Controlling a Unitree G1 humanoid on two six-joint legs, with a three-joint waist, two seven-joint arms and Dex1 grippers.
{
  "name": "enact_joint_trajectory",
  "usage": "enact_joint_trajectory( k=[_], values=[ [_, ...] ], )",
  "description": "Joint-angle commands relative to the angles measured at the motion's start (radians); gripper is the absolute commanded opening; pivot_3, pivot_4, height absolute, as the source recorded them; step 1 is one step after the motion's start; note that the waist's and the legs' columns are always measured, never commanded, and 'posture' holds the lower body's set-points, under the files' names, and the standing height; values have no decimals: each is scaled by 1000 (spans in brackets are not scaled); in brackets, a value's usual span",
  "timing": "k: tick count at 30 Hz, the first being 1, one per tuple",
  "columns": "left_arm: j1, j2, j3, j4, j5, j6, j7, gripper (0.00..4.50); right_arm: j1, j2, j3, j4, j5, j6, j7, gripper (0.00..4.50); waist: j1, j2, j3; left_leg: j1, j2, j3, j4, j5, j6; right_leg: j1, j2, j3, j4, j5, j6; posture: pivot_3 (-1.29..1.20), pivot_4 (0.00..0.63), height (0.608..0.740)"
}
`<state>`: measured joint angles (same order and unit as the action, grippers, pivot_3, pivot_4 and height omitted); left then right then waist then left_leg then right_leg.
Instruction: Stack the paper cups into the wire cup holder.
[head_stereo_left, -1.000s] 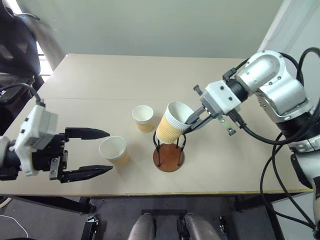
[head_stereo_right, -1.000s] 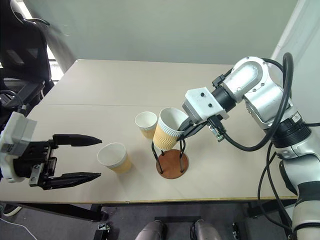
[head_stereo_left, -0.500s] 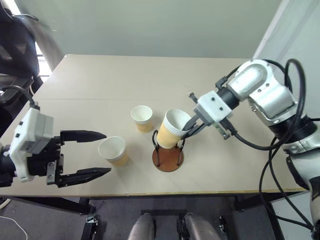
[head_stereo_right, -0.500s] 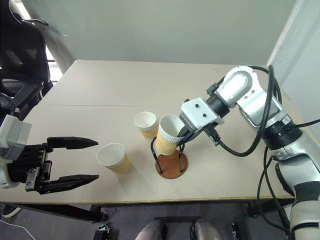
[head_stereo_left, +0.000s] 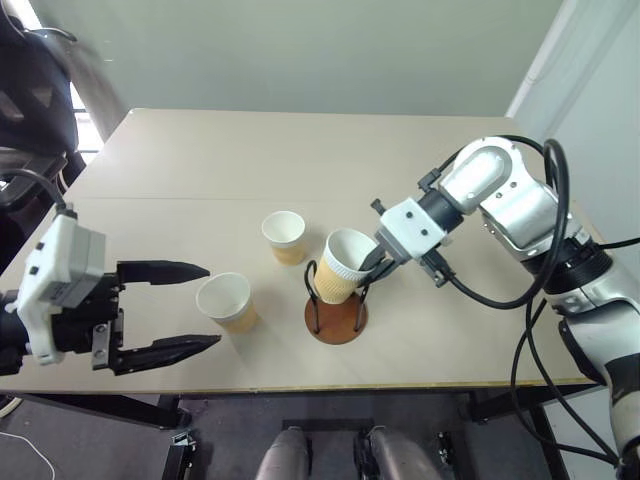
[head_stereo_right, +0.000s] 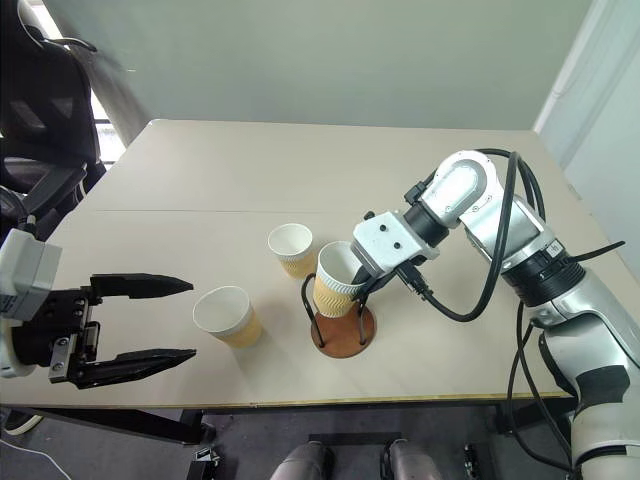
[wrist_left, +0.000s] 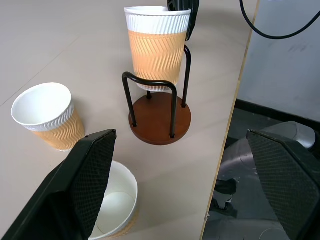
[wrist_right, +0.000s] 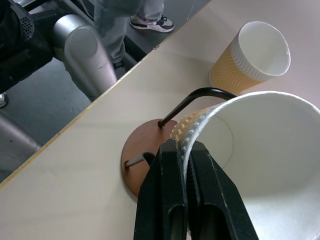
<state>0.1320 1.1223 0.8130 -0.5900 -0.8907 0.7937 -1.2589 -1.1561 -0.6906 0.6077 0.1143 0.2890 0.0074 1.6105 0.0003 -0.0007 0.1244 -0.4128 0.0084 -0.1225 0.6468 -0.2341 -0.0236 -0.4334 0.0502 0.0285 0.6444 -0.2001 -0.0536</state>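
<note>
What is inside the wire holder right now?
One cup, pinched at its rim by the right gripper, sits partway down between the wire holder's loops, its bottom above the disc base. Its white inside looks empty; its bottom is hidden.

Beige table (head_stereo_left: 200, 160) with two upright paper cups (head_stereo_left: 285, 237) (head_stereo_left: 228, 302) beside the wire cup holder (head_stereo_left: 336, 315).

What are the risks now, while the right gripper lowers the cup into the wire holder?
The held cup is tilted between the loops of the wire cup holder; its bottom may catch on a loop and jam. The right gripper pinches only the rim wall, which may crease. Pushing down could tip the holder toward the two other cups.
</note>
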Motion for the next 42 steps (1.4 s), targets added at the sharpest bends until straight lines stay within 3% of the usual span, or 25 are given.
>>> enact_joint_trajectory(
  k=[1, 8, 17, 20, 29, 34, 38, 42],
  values=[
    [-13, 8, 38, -10, -19, -6, 3, 4500, -16, 5, -15, 8, -16, -19, 4, 41, 0, 0, 0, 0, 0, 0, 0, 0, 0, 0, 0, 0, 0, 0, 0, 0, 150, 740],
    [-32, -17, 78, -14, -120, 14, 25, 4500, -24, 17, -12, 27, -26, -19, 4, 41, 0, 0, 0, 0, 0, 0, 0, -1, -1, 0, 0, 0, 0, 0, 0, 0, 150, 740],
    [12, -8, 107, -16, -117, 26, 23, 4500, -21, 17, -2, 22, -21, -23, 4, 41, 0, 0, 0, 0, 0, 0, 0, -1, -1, 0, 0, 0, 0, 0, 0, 0, 150, 740],
    [18, -5, 107, -14, -112, 24, 21, 4500, -18, 16, -1, 13, -14, -21, 4, 561, -1, 0, 0, 0, 0, 0, 0, -1, -1, 0, 0, 0, 0, 0, -1, 0, 150, 740],
    [33, 10, 100, -1, -75, 11, 4, 4500, -35, 23, -30, 37, -31, -26, 4, 3446, 0, 0, 0, 0, 0, 0, 0, -1, -1, 0, 0, 0, 0, 0, -1, 0, 150, 740],
    [114, 82, -2, 32, 132, -92, -71, 4500, -92, -56, -151, 122, 29, 11, 4, 3446, 6, 1, 1, -1, 0, 0, 0, -1, -1, -1, 0, 0, -1, -1, -1, 0, 150, 740],
    [30, 77, -119, 64, 134, -144, -49, 4500, -76, -245, -215, 126, 253, 155, 4, 3446, 19, 0, 0, -3, 0, -1, 0, -2, -2, -2, 0, 0, -2, -1, -2, 0, 150, 740],
    [-36, 79, -233, 106, 193, -211, -53, 4500, 36, -389, -324, 31, 396, 326, 4, 3446, 24, -1, -1, -3, 0, 0, 0, -9, -10, -2, 0, 0, -2, -1, -2, 0, 150, 740]
  ],
)
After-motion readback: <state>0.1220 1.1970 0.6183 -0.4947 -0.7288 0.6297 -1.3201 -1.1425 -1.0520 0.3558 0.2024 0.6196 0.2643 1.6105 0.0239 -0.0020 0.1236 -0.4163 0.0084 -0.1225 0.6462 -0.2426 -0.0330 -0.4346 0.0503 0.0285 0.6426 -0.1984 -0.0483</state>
